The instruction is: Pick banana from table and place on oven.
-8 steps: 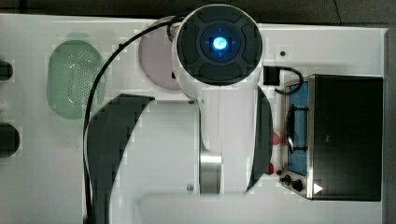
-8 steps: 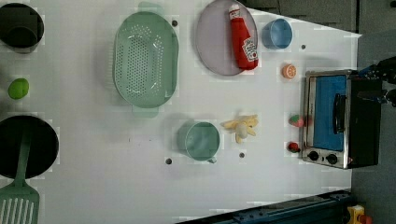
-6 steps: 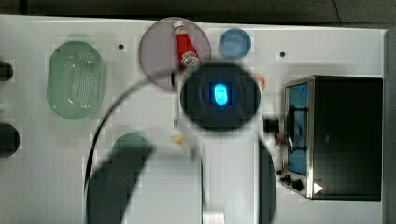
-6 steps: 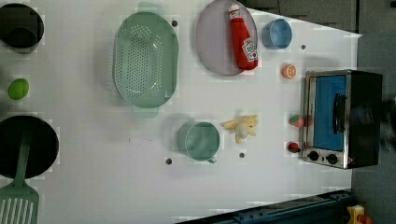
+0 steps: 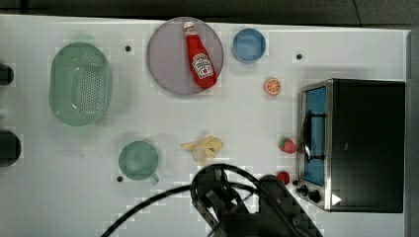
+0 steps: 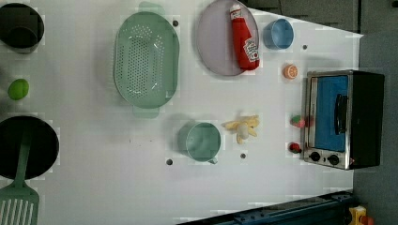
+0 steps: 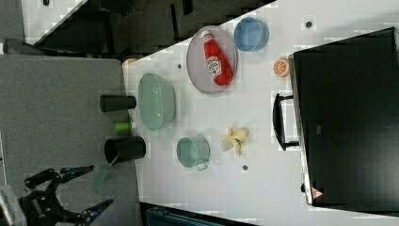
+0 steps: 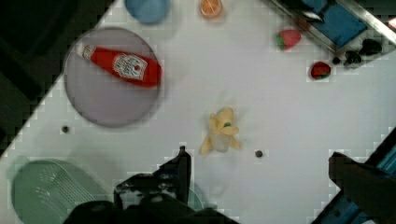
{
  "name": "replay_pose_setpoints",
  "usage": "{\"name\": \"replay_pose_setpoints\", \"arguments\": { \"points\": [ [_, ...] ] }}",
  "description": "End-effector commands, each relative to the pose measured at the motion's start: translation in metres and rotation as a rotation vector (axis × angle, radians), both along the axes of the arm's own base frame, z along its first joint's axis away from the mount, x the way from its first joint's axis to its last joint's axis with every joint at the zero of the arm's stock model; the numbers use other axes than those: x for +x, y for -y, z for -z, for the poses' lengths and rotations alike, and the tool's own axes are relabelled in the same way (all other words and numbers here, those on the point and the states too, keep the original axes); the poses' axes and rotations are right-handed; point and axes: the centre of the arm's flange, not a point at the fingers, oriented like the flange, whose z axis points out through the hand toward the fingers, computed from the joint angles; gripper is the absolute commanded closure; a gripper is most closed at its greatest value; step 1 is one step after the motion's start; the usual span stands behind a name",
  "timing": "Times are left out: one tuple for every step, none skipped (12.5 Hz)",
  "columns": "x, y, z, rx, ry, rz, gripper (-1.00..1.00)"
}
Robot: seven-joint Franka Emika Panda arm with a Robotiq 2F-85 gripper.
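Approach is the step in hand: nothing is lifted yet. Pale banana [image 5: 203, 147] lies free on the white bench [image 5: 247, 118], between the green mug [image 5: 139, 160] and the oven [image 5: 363, 143], with a strawberry [image 5: 287, 145] close to the oven door. In the wrist view the pincer [image 8: 257, 175] hangs above the bench, fingers spread wide and holding nothing, the banana [image 8: 220, 135] ahead of them. Next, I judge, the arm must descend, centre those fingers over the fruit, pinch it, then carry it to the oven's black top.
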Motion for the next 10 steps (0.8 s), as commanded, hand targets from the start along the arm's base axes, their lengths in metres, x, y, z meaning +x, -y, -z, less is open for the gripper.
{"name": "replay_pose_setpoints", "arguments": {
  "points": [
    [0.039, 0.004, 0.09, 0.021, -0.215, 0.037, -1.0],
    [0.047, 0.003, 0.106, 0.02, -0.235, 0.036, -1.0],
    [0.057, 0.003, 0.122, 0.019, -0.248, 0.035, -1.0],
    [0.067, 0.001, 0.139, 0.017, -0.253, 0.032, -1.0],
    [0.076, 0.0, 0.157, 0.015, -0.256, 0.029, -1.0],
    [0.085, -0.001, 0.176, 0.013, -0.256, 0.026, -1.0],
    [0.093, -0.003, 0.197, 0.01, -0.253, 0.021, -1.0],
    [0.1, -0.006, 0.219, 0.008, -0.248, 0.016, -1.0],
    [0.105, -0.008, 0.242, 0.006, -0.24, 0.01, -1.0],
    [0.108, -0.011, 0.265, 0.004, -0.231, 0.003, -1.0]
  ]
}}
